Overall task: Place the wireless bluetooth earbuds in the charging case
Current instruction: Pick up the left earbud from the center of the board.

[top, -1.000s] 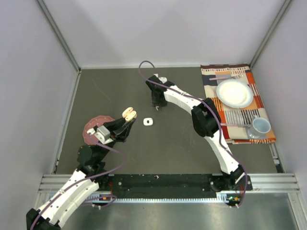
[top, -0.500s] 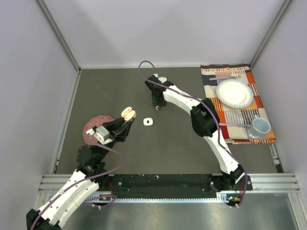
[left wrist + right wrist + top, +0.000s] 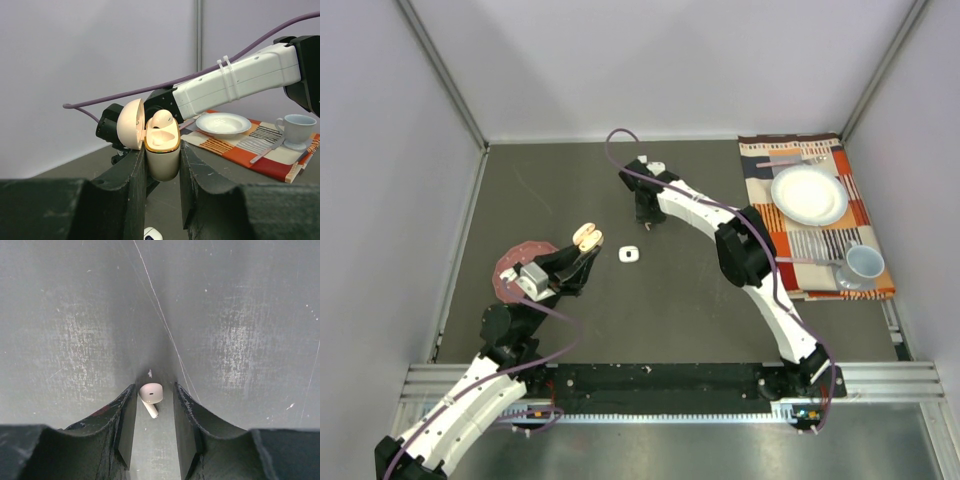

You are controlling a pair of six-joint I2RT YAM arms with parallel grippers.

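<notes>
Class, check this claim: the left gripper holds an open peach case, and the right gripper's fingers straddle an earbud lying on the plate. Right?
No: the earbud lies on the bare table, not the plate, as the right wrist view shows.

1. Just left of the white case (image 3: 630, 254), the left gripper (image 3: 162, 170) clamping the peach case (image 3: 587, 236) blocks passage.
2. Behind it, the right gripper (image 3: 646, 220) and the right arm (image 3: 720, 225) bar the far-right side.
3. Nearer than it, bare table (image 3: 650, 320) lies free.
4. Far right of it lies the laden placemat (image 3: 820, 245).
</notes>
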